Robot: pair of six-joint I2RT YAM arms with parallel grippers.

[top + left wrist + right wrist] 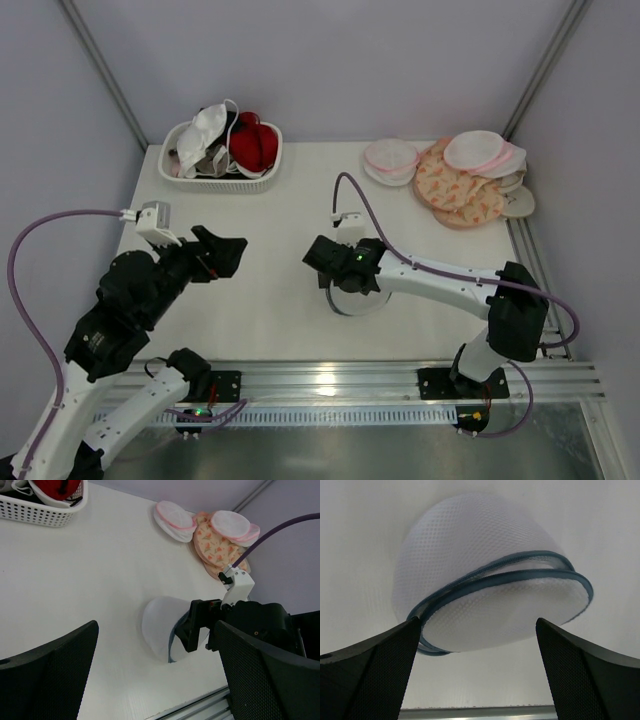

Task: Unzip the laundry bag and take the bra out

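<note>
The laundry bag [347, 301] lies on the table as a domed white mesh pouch [485, 565] with a dark blue-grey zipper rim; its rim shows as two bands running side by side. My right gripper [322, 260] hangs open just above it, and the black fingers [365, 675] straddle the bag's near edge without touching it. Further left, my left gripper [228, 255] hovers open and empty, looking across at the bag [160, 625]. No bra shows at the bag, and the mesh hides what is inside.
A white basket [222, 184] at the back left holds a red garment, a greyish one and a white strapped garment [207, 128]; I cannot tell whether that is the bra. Pink-rimmed and peach patterned pouches [462, 178] are piled at the back right. A metal rail runs along the near edge.
</note>
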